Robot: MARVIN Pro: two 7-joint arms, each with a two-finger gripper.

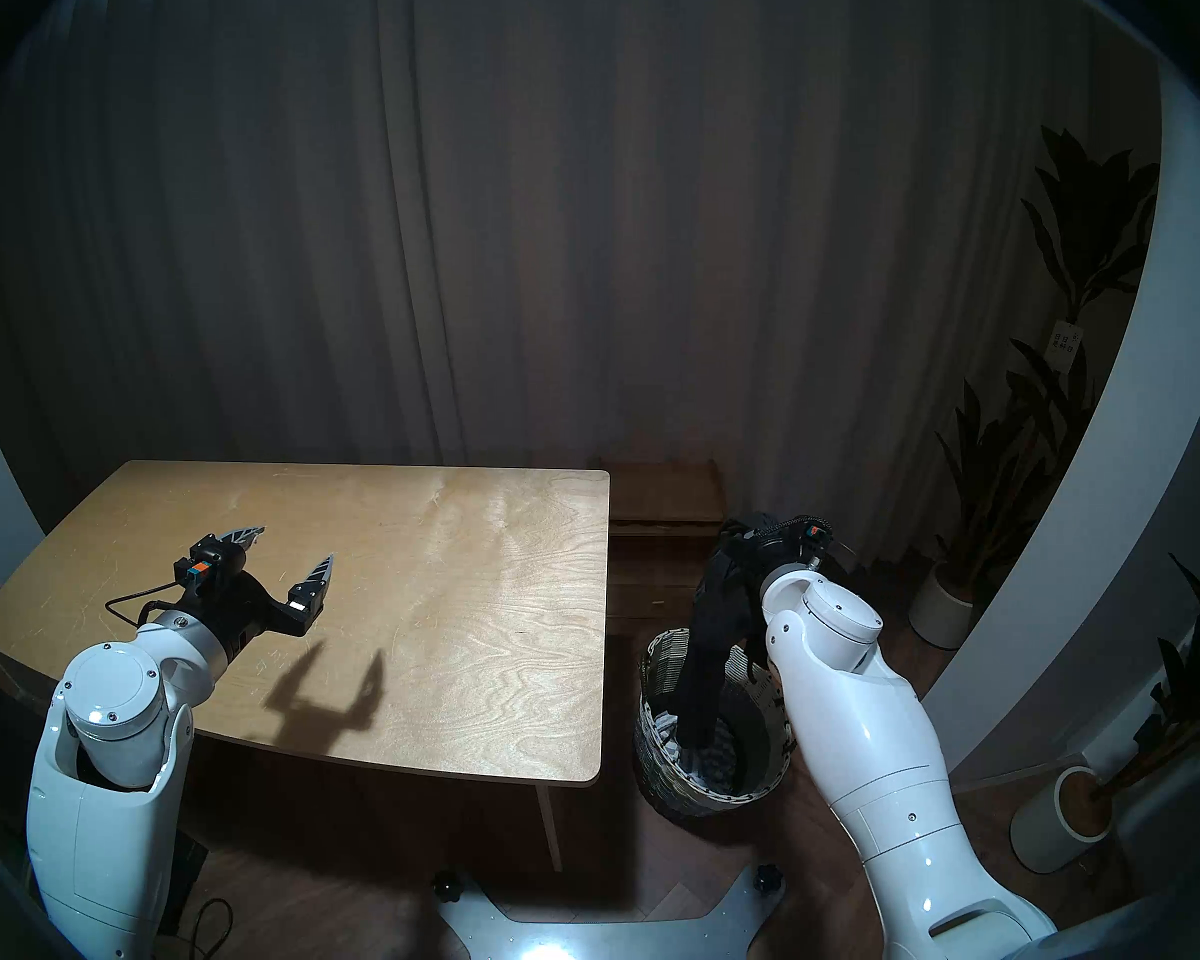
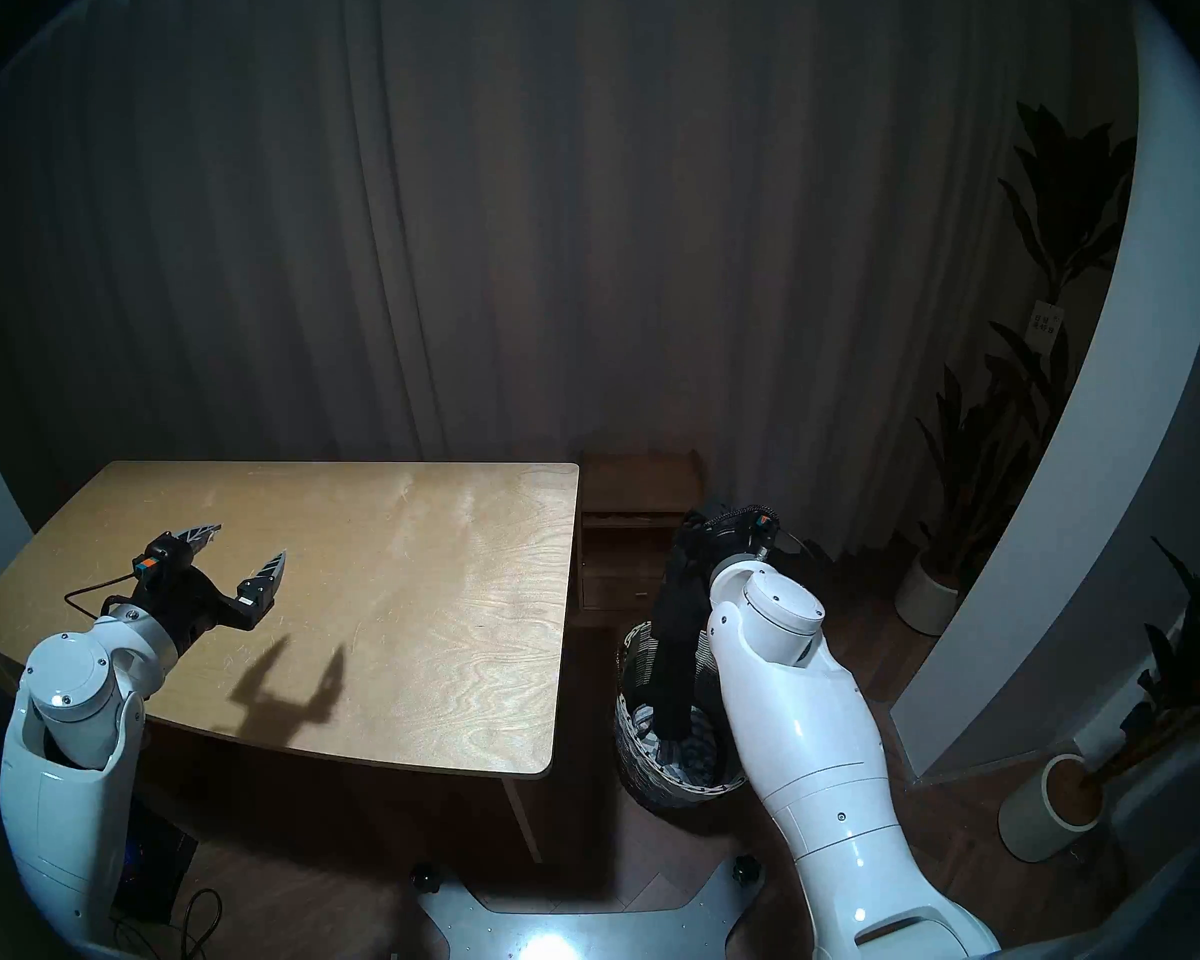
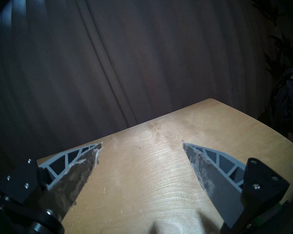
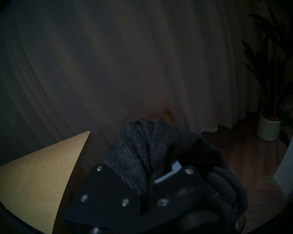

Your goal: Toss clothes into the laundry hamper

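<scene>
My right gripper [image 1: 739,539] is shut on the big black knit garment [image 1: 711,633] and holds it above the woven laundry hamper [image 1: 715,796] on the floor, right of the table. The garment hangs down into the hamper's mouth. In the right wrist view the ribbed knit [image 4: 139,144] is bunched over my right gripper [image 4: 152,162] and hides the fingertips. A grey-and-white striped garment [image 1: 666,723] lies at the hamper's bottom. I cannot make out the small black garment. My left gripper [image 1: 296,543] is open and empty above the wooden table [image 1: 445,591].
A brown wooden shelf unit [image 1: 659,522] stands behind the hamper by the curtain. Potted plants [image 1: 943,605] [image 1: 1061,827] and a white curved wall [image 1: 1040,591] stand to the right. The robot's base [image 1: 556,938] is on the floor at the front.
</scene>
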